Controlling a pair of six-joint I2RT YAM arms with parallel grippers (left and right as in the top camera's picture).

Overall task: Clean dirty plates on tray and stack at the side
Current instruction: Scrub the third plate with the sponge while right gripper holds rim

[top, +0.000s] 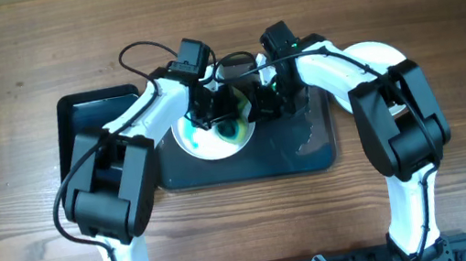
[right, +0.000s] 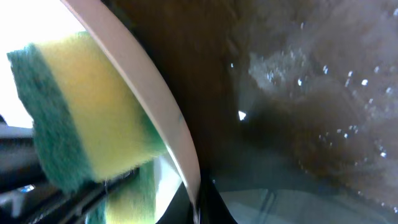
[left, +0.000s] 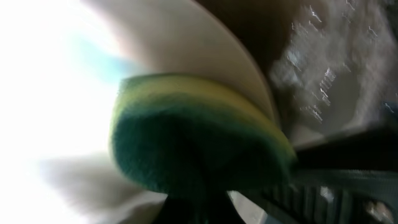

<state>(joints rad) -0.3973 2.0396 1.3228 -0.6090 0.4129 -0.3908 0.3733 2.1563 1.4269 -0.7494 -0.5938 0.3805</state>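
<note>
One white plate lies on the large dark tray, left of its middle; more white plates show at the right, under my right arm. My left gripper is shut on a yellow-and-green sponge and presses it on the plate's right part; a blue-green streak shows left of it. In the left wrist view the sponge fills the middle of the frame against the plate, with the gripper at the bottom. My right gripper is shut on the plate's right rim, its fingers either side; the sponge sits behind the rim.
A smaller glossy black tray stands at the left, touching the large tray. Wet soapy patches cover the large tray's right half. The wooden table surrounds both trays.
</note>
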